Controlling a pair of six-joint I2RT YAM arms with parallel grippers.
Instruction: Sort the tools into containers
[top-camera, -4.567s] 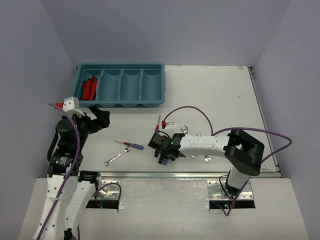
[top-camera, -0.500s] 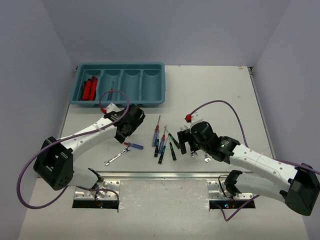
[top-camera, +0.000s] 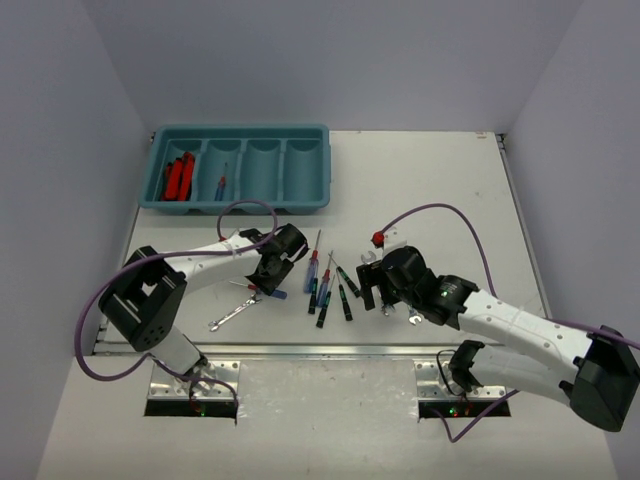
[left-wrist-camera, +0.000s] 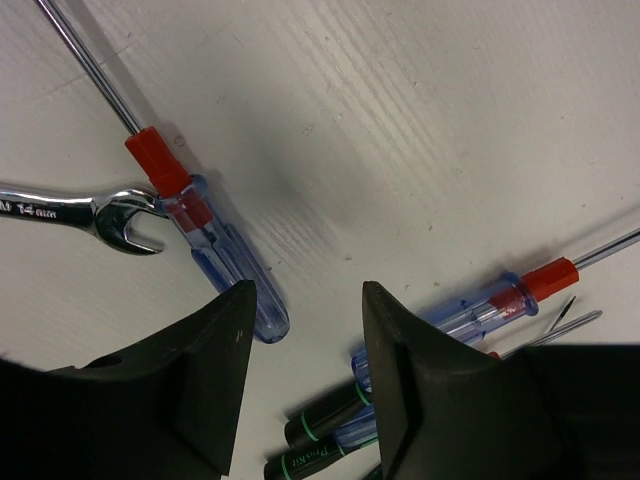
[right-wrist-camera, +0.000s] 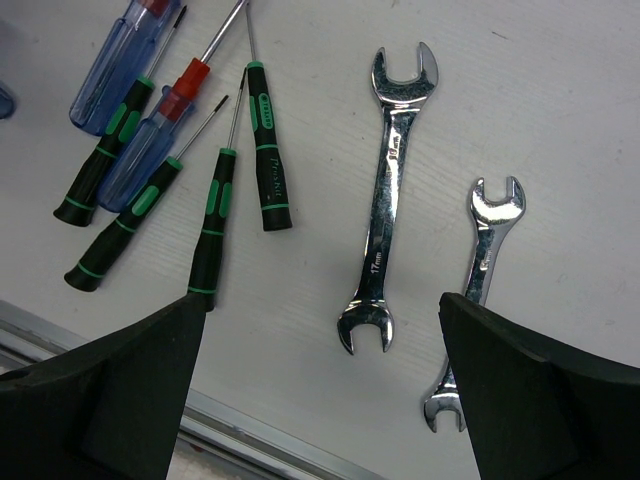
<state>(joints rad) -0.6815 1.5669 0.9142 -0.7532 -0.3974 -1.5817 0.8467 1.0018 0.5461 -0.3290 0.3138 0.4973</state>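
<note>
On the bench (top-camera: 450, 200), viewed from above, loose tools lie between the two arms. The teal tray (top-camera: 240, 203) sits toward 11 o'clock, with red pliers (top-camera: 178, 178) in its leftmost compartment and one screwdriver (top-camera: 220, 187) in the next. The left pincer (left-wrist-camera: 307, 300), fingers apart and empty, hovers by a blue-handled screwdriver (left-wrist-camera: 215, 260), whose handle lies against an open-ended wrench (left-wrist-camera: 90, 212) at its 9 o'clock. The right pincer (right-wrist-camera: 322, 310), spread wide and empty, hangs over a longer wrench (right-wrist-camera: 385, 200). A shorter wrench (right-wrist-camera: 485, 270) lies at its 3 o'clock, green-banded screwdrivers (right-wrist-camera: 268, 150) at its 9 o'clock. The screwdrivers look light and rigid, and their smooth round handles are apt to roll, so a hold across mid-handle suits them. The wrenches appear heavier, flat and slick, best pinched across the narrow shank at its balance point
</note>
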